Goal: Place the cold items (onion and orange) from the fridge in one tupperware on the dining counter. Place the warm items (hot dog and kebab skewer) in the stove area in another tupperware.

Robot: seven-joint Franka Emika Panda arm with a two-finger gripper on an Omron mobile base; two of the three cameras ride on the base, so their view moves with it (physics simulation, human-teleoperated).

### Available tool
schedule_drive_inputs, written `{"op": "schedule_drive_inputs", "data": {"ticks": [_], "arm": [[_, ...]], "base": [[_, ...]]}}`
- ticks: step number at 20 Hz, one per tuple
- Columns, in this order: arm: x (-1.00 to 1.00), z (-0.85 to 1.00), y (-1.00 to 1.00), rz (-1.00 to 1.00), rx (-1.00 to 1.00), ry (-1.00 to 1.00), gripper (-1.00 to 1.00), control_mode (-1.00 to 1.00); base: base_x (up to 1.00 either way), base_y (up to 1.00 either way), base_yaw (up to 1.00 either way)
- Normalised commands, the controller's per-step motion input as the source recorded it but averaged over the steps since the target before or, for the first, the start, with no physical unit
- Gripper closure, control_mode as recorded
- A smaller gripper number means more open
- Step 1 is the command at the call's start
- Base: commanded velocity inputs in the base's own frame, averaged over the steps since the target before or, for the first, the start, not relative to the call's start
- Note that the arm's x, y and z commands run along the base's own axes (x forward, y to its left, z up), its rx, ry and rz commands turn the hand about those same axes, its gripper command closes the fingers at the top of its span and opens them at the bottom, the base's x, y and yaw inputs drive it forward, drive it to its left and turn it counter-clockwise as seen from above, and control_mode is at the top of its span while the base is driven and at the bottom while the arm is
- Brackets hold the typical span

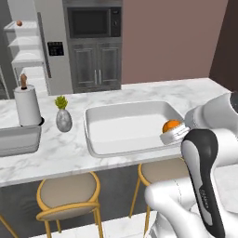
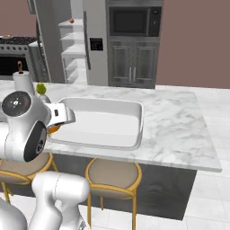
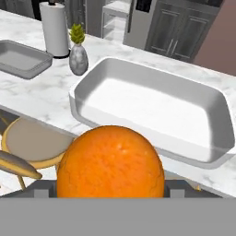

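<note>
**A:** One orange [image 1: 171, 125] in play. From the left base view, where is it?

**B:** It sits at the near right corner of the big white tupperware [image 1: 130, 125] on the table [image 1: 56, 148], with the tool [image 1: 174, 135] right under and around it. The arm's white body hides most of the fingers, so from here I cannot tell if the fruit is resting on the tub's rim or hanging just above it.

**A:** And the right base view?

**B:** Only a sliver of orange [image 2: 54, 129] peeks out behind the arm's round joint, at the tub's [image 2: 101, 121] near left edge. The tool [image 2: 58, 117] points toward the tub's inside.

**A:** Hand view?

**B:** The orange [image 3: 110, 161] sits hard against the camera, between the fingers, so the tool reads as spread wide and clasping the fruit. The tupperware [image 3: 152, 106] lies straight ahead and beyond it, its long axis running across the line of reach, its floor bare.

**A:** So the move to come?

**B:** My judgement: push forward over the near wall, then let go. The tub's middle lies ahead of the tool; dropping now risks the rim. A second, smaller tray [image 3: 20, 57] sits far left by the paper towel roll [image 3: 55, 27] and a vase [image 3: 78, 57].
</note>
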Motion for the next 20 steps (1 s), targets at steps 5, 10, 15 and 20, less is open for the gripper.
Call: {"op": "schedule_drive_inputs", "data": {"ticks": [5, 10, 15, 20], "arm": [[0.52, 0.38, -0.11, 0.13, 0.02, 0.01, 1.0, -1.0], [0.88, 0.21, 0.0, 0.0, 0.0, 0.13, 1.0, -1.0], [0.95, -0.02, -0.06, -0.04, 0.0, 0.35, 1.0, -1.0], [0.84, -0.47, -0.14, -0.11, -0.06, 0.38, 1.0, -1.0]], "base": [[0.0, 0.0, 0.0], [0.0, 0.0, 0.0], [0.0, 0.0, 0.0], [0.0, 0.0, 0.0]]}}
